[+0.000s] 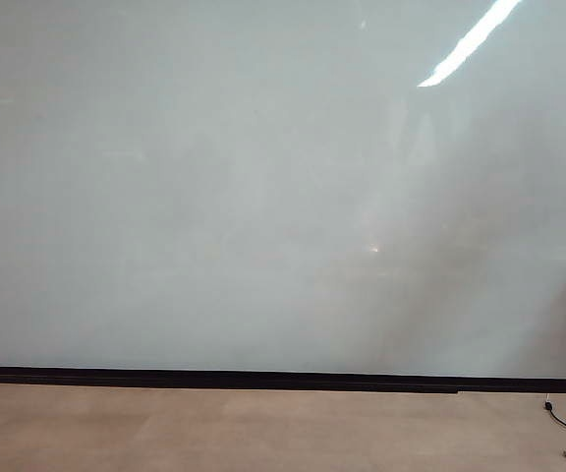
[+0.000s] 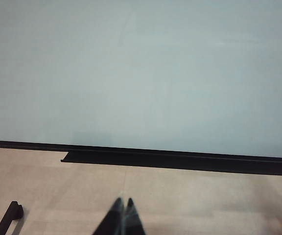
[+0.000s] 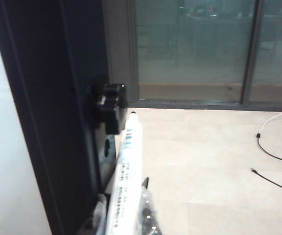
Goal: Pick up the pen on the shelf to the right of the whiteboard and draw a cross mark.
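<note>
Gripping the pen [image 3: 127,181] between its fingers, the right gripper [image 3: 124,218] sits beside the whiteboard's dark frame [image 3: 48,112] and a black knob [image 3: 110,104]. The left gripper [image 2: 123,218] hangs clenched and empty over the floor [image 2: 180,196], facing the blank whiteboard [image 2: 141,68].

Whiteboard [image 1: 263,197]: glossy, smooth, pale grey-white face; it mirrors a ceiling light as a bright streak. Its bottom strip [image 1: 263,379] is black and matt. Floor [image 1: 214,433]: beige, smooth, with a dull low sheen. My left gripper [image 2: 122,218] shows dark fingers of plastic look, tips together. Pen [image 3: 127,186] between the fingers of my right gripper [image 3: 124,218]: smooth white plastic barrel, slightly shiny, with black print. Board frame [image 3: 48,122] beside it: black, matt. Knob [image 3: 109,105]: black, moulded, faintly shiny.
</note>
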Controlling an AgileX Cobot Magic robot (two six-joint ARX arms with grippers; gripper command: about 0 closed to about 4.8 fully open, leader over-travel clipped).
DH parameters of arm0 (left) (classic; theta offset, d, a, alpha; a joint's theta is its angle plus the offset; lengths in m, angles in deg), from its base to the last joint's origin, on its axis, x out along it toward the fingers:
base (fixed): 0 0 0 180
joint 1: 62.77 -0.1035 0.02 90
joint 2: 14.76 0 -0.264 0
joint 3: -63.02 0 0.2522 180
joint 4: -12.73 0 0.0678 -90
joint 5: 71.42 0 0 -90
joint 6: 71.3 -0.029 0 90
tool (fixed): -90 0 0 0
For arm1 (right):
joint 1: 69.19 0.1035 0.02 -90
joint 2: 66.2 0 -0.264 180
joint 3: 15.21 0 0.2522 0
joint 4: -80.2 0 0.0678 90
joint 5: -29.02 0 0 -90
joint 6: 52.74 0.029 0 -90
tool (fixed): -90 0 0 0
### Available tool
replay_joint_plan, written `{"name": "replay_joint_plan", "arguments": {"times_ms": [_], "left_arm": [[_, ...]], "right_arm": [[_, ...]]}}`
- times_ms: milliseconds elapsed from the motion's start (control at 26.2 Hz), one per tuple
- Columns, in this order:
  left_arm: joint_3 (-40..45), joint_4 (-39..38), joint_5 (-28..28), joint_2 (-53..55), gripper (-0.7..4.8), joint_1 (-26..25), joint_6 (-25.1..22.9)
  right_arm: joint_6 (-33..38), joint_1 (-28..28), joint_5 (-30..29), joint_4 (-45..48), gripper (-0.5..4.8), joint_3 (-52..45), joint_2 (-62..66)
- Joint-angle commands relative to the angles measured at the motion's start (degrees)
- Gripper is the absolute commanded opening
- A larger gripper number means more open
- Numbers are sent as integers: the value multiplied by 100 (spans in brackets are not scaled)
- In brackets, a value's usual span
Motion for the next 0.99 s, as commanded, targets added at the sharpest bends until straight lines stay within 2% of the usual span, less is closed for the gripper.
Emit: {"name": "replay_joint_plan", "arguments": {"times_ms": [38, 496, 573, 687, 802, 840, 993], "left_arm": [[-15, 52, -20, 2, -4, 2, -24], [-15, 52, -20, 2, -4, 2, -24], [-15, 50, -20, 2, -4, 2, -22], [-15, 52, -22, 2, -4, 2, -24], [-15, 52, -20, 2, -4, 2, -24], [-15, 52, -20, 2, -5, 2, -24], [-15, 50, -22, 2, -4, 2, -24]], "right_arm": [[-92, -24, 260, 59, -8, 4, -35], [-122, 13, 1521, 59, -8, -46, -59], [-122, 35, 1585, 61, -8, -151, -162], [-131, 136, 2009, 63, -9, -444, -507], [-251, 374, 2859, 57, -9, -874, -1091], [-326, 546, 3390, 57, -9, -1191, -1515], [-350, 1012, 4358, 0, -9, -2055, -2588]]}}
